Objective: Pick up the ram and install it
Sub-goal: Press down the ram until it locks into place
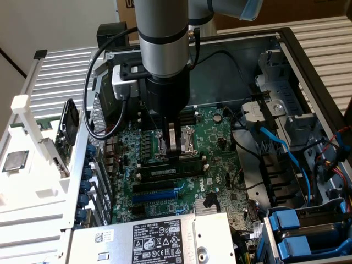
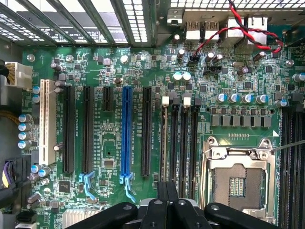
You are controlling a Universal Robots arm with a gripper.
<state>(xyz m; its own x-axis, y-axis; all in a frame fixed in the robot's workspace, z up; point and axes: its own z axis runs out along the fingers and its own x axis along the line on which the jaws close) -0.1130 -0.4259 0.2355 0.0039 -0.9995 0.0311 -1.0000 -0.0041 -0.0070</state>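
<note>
The ram (image 1: 168,171) is a long thin dark stick with a pale label. It stands on edge in a memory slot on the green motherboard (image 1: 220,132), beside the open processor socket (image 1: 184,144). In the wrist view the ram (image 2: 165,138) shows edge-on in the slot nearest the long black and blue slots. My gripper (image 1: 175,156) hangs straight down over the ram with its fingers pressed together. In the wrist view the gripper (image 2: 167,188) is shut over about the middle of the ram, nothing between the tips. Whether they touch the ram's top edge I cannot tell.
The board lies in an open computer case (image 1: 286,44). Blue cables (image 1: 280,148) and drive bays are at the exterior view's right, and a power supply (image 1: 159,239) is at the front. A white tray (image 1: 33,187) with a square silver chip (image 1: 15,160) stands at the exterior view's left.
</note>
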